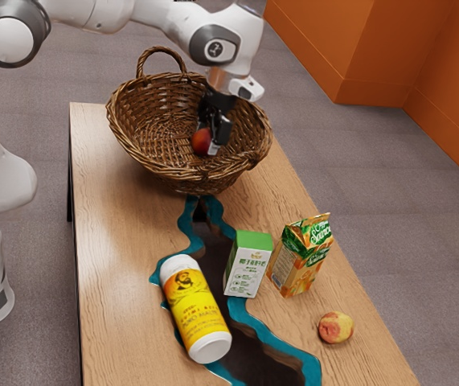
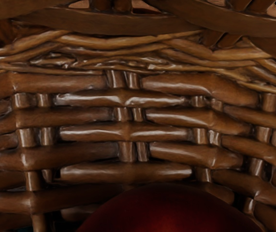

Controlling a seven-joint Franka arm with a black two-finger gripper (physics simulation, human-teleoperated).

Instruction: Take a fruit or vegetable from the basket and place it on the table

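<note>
Down inside the wicker basket [image 1: 145,160] is my gripper [image 1: 212,143], right against a round red fruit [image 1: 202,141]. The fruit lies at the gripper's tip, on the side toward the exterior view's left, and covers part of it. Whether the gripper has hold of the fruit is hidden. In the wrist view the dark red fruit [image 2: 171,210] bulges up large at the lower edge, with the woven basket wall [image 2: 128,130] behind it. The wooden table [image 1: 116,241] carries the basket at its far end.
A yellow bottle [image 1: 193,310] lies on the table. A green and white carton [image 1: 247,265] and an orange and green juice carton [image 1: 300,256] stand nearby. A yellow-red peach [image 1: 336,327] rests near the table's edge. The basket's rim and handle [image 1: 158,51] surround my hand's space.
</note>
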